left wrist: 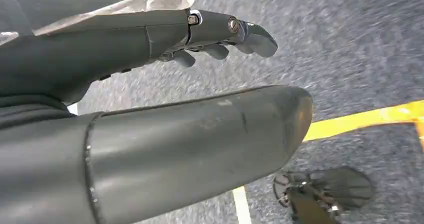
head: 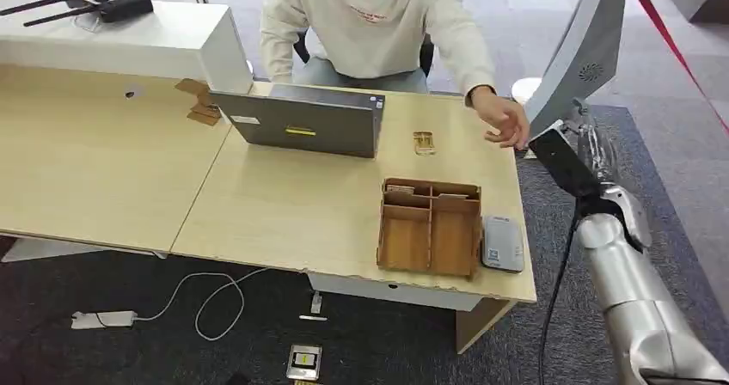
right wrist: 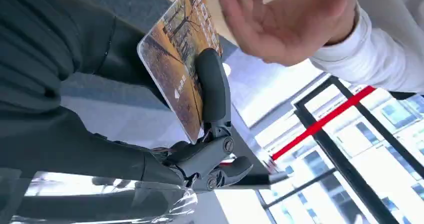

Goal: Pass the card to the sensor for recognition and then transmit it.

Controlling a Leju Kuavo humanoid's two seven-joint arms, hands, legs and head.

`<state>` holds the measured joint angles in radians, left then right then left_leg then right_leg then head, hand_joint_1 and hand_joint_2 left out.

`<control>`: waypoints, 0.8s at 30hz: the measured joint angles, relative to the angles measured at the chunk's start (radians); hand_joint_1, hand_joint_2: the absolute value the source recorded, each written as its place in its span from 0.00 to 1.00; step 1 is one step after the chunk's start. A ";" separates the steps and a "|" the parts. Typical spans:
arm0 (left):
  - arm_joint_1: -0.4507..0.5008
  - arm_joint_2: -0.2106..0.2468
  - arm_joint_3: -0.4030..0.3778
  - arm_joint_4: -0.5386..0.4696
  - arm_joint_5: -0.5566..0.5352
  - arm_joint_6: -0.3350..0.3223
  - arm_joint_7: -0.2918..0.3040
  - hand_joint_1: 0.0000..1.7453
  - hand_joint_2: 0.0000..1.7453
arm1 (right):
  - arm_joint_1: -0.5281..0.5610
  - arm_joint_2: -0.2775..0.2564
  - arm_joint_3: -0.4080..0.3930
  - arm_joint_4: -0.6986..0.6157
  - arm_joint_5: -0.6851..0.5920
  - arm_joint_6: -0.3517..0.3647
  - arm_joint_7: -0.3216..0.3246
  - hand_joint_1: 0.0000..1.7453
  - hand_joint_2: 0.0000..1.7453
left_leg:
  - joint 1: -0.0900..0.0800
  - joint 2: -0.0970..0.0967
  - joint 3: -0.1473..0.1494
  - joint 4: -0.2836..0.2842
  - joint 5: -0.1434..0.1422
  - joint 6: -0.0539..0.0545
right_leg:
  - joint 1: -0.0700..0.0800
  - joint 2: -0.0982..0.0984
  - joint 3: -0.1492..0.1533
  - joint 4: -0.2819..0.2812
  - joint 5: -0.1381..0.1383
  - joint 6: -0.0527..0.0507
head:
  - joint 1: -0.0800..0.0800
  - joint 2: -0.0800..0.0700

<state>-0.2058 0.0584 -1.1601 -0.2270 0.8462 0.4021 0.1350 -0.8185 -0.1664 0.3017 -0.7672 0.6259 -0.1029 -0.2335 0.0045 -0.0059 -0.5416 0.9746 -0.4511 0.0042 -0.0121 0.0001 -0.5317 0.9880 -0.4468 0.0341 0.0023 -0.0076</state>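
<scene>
A card point(right wrist: 175, 59) printed with an autumn-tree picture is pinched between the thumb and a dark finger of my right hand point(right wrist: 200, 154). In the head view that right hand point(head: 557, 155) is raised just past the table's far right corner. A person's open hand point(right wrist: 290, 19) hovers close to the card without touching it; in the head view the person's hand point(head: 507, 127) reaches over that corner. The small grey-white sensor point(head: 502, 242) lies flat near the table's front right edge. My left hand point(left wrist: 210, 34) hangs over the carpet with fingers stretched out, holding nothing.
A wooden divided box point(head: 430, 226) stands beside the sensor. A grey laptop point(head: 301, 120) faces the seated person, and a small wooden stand point(head: 423, 142) sits behind the box. A slanted grey-white panel point(head: 585, 50) rises above my right hand. Cables and a power adapter point(head: 103, 319) lie on the floor.
</scene>
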 joint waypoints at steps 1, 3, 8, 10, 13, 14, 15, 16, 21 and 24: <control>-0.009 0.000 -0.005 0.000 -0.009 -0.001 0.005 0.00 0.00 | -0.015 0.016 0.008 0.011 0.027 -0.018 -0.002 1.00 1.00 | 0.000 0.000 0.000 0.000 0.000 0.000 | 0.000 0.000 0.000 0.000 0.000 0.000 | 0.000 0.000; -0.021 0.000 -0.012 0.000 -0.028 -0.005 0.016 0.00 0.00 | -0.050 0.046 0.024 0.038 0.076 -0.053 -0.002 1.00 1.00 | 0.000 0.000 0.000 0.000 0.000 0.000 | 0.000 0.000 -0.001 0.000 0.000 -0.001 | 0.000 0.000; -0.039 -0.001 -0.033 0.000 -0.046 -0.006 0.030 0.00 0.00 | -0.115 0.100 0.057 0.098 0.110 -0.059 0.000 1.00 1.00 | 0.001 -0.001 0.000 0.000 0.000 0.000 | 0.001 0.000 -0.001 0.000 0.000 -0.001 | 0.000 0.000; -0.044 -0.001 -0.037 0.000 -0.047 -0.006 0.032 0.00 0.00 | -0.130 0.116 0.065 0.117 0.116 -0.055 0.002 1.00 1.00 | 0.001 0.000 0.000 0.000 0.000 0.000 | 0.001 0.000 -0.001 0.000 0.000 -0.001 | 0.000 0.000; -0.046 -0.001 -0.042 0.000 -0.048 -0.006 0.032 0.00 0.00 | -0.143 0.136 0.074 0.139 0.118 -0.054 0.005 1.00 1.00 | 0.001 0.000 0.000 0.000 0.000 0.000 | 0.000 0.000 -0.001 0.000 0.000 -0.001 | 0.000 0.000; -0.046 -0.001 -0.046 0.000 -0.049 -0.006 0.032 0.00 0.00 | -0.147 0.143 0.077 0.148 0.119 -0.053 0.005 1.00 1.00 | 0.001 -0.001 0.000 0.000 0.000 0.000 | 0.000 0.000 -0.001 0.000 0.000 -0.001 | 0.000 0.000; -0.046 -0.001 -0.049 0.000 -0.053 -0.006 0.032 0.00 0.00 | -0.150 0.148 0.080 0.154 0.121 -0.053 0.008 1.00 1.00 | 0.001 -0.001 0.000 0.000 0.000 0.000 | 0.000 0.000 -0.001 0.000 0.000 -0.001 | 0.000 0.000; -0.047 -0.001 -0.053 0.000 -0.055 -0.006 0.033 0.00 0.00 | -0.152 0.153 0.082 0.162 0.127 -0.053 0.010 1.00 1.00 | 0.001 -0.001 0.000 0.000 0.000 0.000 | 0.000 0.000 -0.001 0.000 0.000 -0.001 | 0.000 0.000; -0.050 -0.001 -0.056 0.000 -0.058 -0.007 0.035 0.00 0.00 | -0.155 0.167 0.089 0.192 0.140 -0.058 0.019 0.00 1.00 | 0.001 0.000 0.000 0.000 0.000 0.000 | 0.001 0.000 -0.001 0.000 0.000 -0.001 | 0.000 0.000; -0.051 -0.001 -0.056 0.000 -0.058 -0.007 0.036 0.00 0.00 | -0.154 0.169 0.090 0.206 0.160 -0.088 0.021 0.00 1.00 | 0.001 0.000 0.000 0.000 0.000 0.000 | 0.001 0.000 -0.001 0.000 0.000 -0.001 | 0.000 0.000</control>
<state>-0.2563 0.0572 -1.2165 -0.2270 0.7878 0.3948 0.1709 -0.9728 0.0023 0.3914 -0.5612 0.7854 -0.1911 -0.2129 0.0053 -0.0063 -0.5415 0.9747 -0.4507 0.0040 -0.0116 -0.0001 -0.5323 0.9880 -0.4464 0.0335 0.0023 -0.0076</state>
